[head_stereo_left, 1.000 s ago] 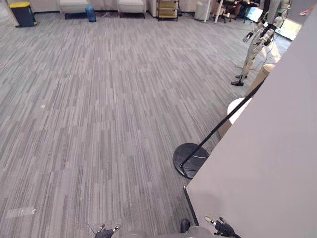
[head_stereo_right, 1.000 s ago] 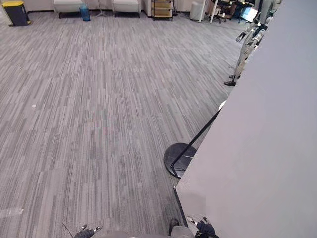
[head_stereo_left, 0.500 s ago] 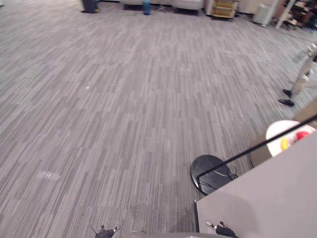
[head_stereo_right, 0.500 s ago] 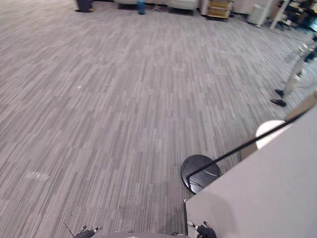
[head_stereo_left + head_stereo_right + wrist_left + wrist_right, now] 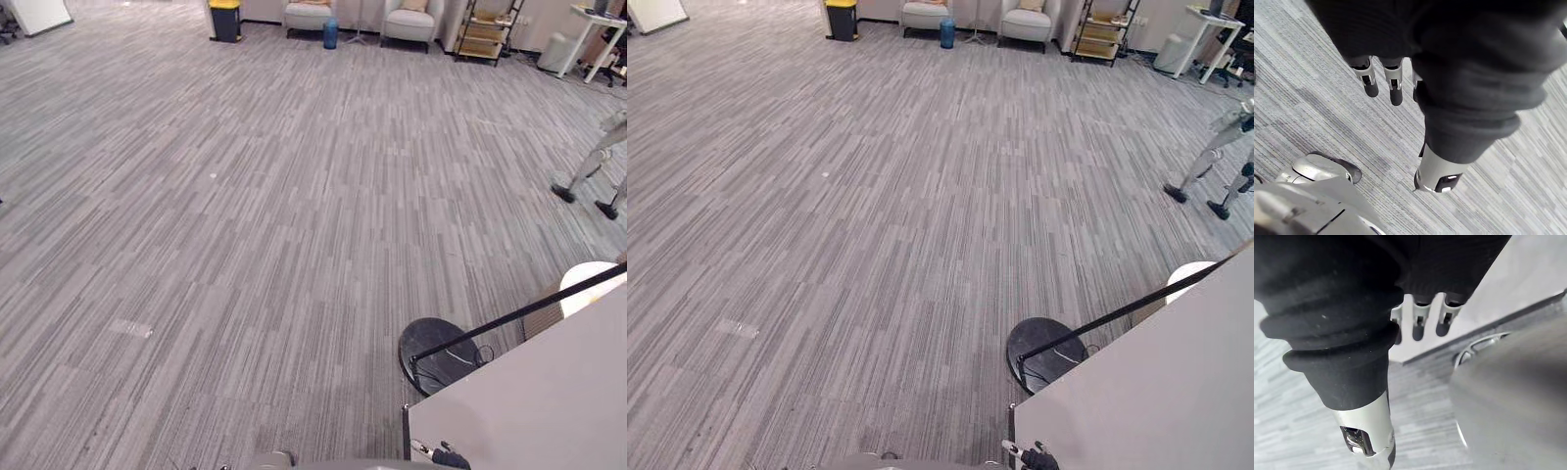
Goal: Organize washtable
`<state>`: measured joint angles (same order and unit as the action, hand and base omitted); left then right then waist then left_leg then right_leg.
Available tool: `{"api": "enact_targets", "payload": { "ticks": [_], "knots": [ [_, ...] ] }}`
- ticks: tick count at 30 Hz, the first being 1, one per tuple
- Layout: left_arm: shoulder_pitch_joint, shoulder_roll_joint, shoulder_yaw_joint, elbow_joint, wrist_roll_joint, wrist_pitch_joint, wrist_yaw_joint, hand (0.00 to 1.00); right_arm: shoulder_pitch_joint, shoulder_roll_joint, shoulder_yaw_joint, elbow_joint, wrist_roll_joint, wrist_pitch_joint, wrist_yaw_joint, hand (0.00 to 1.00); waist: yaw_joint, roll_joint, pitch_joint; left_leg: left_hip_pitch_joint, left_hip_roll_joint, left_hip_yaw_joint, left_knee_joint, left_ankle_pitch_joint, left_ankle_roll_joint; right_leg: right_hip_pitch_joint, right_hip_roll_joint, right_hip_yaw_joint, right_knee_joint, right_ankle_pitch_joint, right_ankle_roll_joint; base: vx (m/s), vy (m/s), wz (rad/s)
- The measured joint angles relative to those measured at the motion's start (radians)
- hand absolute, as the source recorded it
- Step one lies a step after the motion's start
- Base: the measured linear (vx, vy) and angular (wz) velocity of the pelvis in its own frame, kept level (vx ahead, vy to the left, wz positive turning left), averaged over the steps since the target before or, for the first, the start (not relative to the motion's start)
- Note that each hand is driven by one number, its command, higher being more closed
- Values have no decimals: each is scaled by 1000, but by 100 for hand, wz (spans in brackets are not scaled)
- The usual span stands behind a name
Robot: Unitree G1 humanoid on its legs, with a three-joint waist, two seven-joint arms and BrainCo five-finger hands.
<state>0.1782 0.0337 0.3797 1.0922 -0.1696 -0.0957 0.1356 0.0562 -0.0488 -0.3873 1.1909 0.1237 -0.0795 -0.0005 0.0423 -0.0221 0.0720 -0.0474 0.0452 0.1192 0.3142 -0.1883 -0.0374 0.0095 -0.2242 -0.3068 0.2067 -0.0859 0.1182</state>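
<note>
In the left eye view I see a wide grey carpet floor (image 5: 245, 245). At its far end stand a bin (image 5: 224, 18) with a yellow lid, two pale armchairs (image 5: 306, 14), a small blue container (image 5: 330, 34) between them and a rack (image 5: 480, 29) to the right. At the lower right a plain grey panel (image 5: 539, 411) comes in. Just beside its edge a round black base (image 5: 426, 338) lies on the floor, and a thin black pole (image 5: 529, 310) goes from it up to the right. The legs of another robot (image 5: 588, 171) stand on the carpet at the right edge. My right hand (image 5: 446, 457) shows at the bottom, close to the corner of the panel.

The right eye view gives the same scene, with a white table (image 5: 1205, 20) in the far right corner. I cannot tell if the grey panel is part of the washtable, so I cannot say where the washtable is.

In the left wrist view my left hand (image 5: 1395, 83) hangs over the carpet. Its fingers are straight and loose, its thumb (image 5: 1437, 174) is apart from them, and it holds nothing.

In the right wrist view the fingers (image 5: 1420, 323) of the right hand are also straight and side by side, empty, over the edge where the panel meets the carpet.
</note>
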Motion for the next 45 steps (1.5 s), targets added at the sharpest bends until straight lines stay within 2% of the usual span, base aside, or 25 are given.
{"api": "enact_targets", "payload": {
  "ticks": [1,3,4,5,6,7,8,10,12,13,14,15,19,24,27,31,32,35,37,38,45],
  "knots": [
    [-6,-4,-23,4,36,1,-1,0,1,-9,-12,-1,0,-1,1,0,-4,25,0,-2,1,-12,43,-33,-2,1,3,28,7,5,9,0,67,-70],
    [-16,5,-76,6,74,1,-7,0,1,-12,-49,-1,1,0,4,0,-11,42,-1,-18,-1,-3,105,-78,9,-29,2,78,18,16,24,-79,194,-79],
    [-20,14,-108,8,80,1,-13,0,-3,-11,-47,-2,2,0,3,0,-10,45,0,-37,5,24,142,-119,29,-72,6,124,42,23,32,-152,270,-102],
    [-20,18,-115,8,80,1,-20,0,-7,-11,-44,-4,5,0,3,0,-7,45,1,-47,10,47,155,-136,45,-99,10,147,59,29,24,-189,251,-138],
    [-18,20,-127,9,79,2,-26,0,-15,-14,-37,-6,12,9,2,0,1,52,0,-59,20,99,158,-149,53,-144,13,174,80,45,-30,-236,234,-124],
    [-9,36,-152,6,80,1,-27,0,-25,-9,-24,-9,26,9,3,0,-17,34,6,-61,19,124,141,-154,63,-161,14,160,96,44,-70,-206,219,-104],
    [-8,43,-158,7,82,0,-28,0,-28,-8,-17,-8,25,10,3,0,-31,36,3,-60,19,126,134,-154,63,-160,26,144,106,41,-66,-134,183,-52],
    [-5,57,-180,8,84,1,-33,0,-13,-8,-4,-7,23,9,3,0,-32,25,2,-45,20,127,97,-151,64,-147,74,145,153,16,-48,-38,149,-33],
    [-3,61,-181,9,84,2,-50,0,8,-9,2,-7,24,7,3,0,-29,15,1,-4,0,127,5,-86,79,-104,153,144,224,-66,-35,20,135,-24],
    [-2,64,-180,10,84,2,-51,0,14,-5,3,-6,23,7,3,0,-29,8,1,9,-15,126,-21,-70,84,-89,162,144,222,-83,-32,81,81,-3],
    [-5,70,-178,14,85,2,-54,0,19,3,2,1,23,8,4,0,-32,-6,4,25,-50,130,-72,-31,112,-54,176,134,182,-125,-50,115,33,2],
    [-5,69,-171,18,86,3,-57,0,20,3,1,2,24,9,4,0,-33,-12,0,33,-66,135,-85,-17,122,-35,173,125,137,-136,-66,99,17,-2],
    [-4,56,-139,21,84,3,-67,0,19,6,-38,9,21,8,5,0,-29,-9,1,51,-85,126,-109,-6,112,39,178,121,4,-124,-90,91,-25,-3],
    [-4,41,-83,24,82,-1,-69,0,-6,14,-39,11,23,7,4,0,-20,-11,3,41,-77,96,-91,6,98,69,189,124,-57,-98,-106,27,-87,5],
    [-5,24,-58,16,69,-3,-69,0,-16,12,-14,10,28,-2,3,0,7,-14,11,13,-72,41,-42,9,82,73,191,140,-59,-87,-114,-19,-102,-10],
    [-5,15,-48,15,43,-2,-68,0,-21,11,44,10,31,-2,4,0,26,3,6,12,-80,-42,-109,23,62,53,200,124,-71,-75,-113,-52,-56,11],
    [-5,15,-42,15,42,-2,-68,0,-21,13,49,10,30,-2,5,0,25,0,7,17,-82,-47,-123,31,56,51,199,118,-73,-71,-112,-37,-21,24],
    [2,22,-25,17,33,1,-65,0,-16,23,50,10,30,-2,5,0,25,-21,6,51,-97,-66,-237,110,62,36,190,106,-73,-62,-111,-61,-25,20],
    [4,21,-37,19,34,1,-63,0,-1,25,37,10,26,-6,5,0,18,-12,5,104,-104,-85,-370,185,67,37,186,88,-73,-60,-110,-117,-26,29],
    [2,21,-44,21,36,3,-65,0,-1,25,12,6,22,-7,5,0,-1,-5,5,121,-105,-102,-417,208,67,36,186,70,-74,-60,-110,-97,-11,36],
    [-1,37,-105,23,85,4,-74,0,0,22,-48,-1,-18,17,5,0,-7,4,7,97,-116,-148,-417,218,71,39,181,39,-90,-59,-96,-58,22,19]
  ]
}}
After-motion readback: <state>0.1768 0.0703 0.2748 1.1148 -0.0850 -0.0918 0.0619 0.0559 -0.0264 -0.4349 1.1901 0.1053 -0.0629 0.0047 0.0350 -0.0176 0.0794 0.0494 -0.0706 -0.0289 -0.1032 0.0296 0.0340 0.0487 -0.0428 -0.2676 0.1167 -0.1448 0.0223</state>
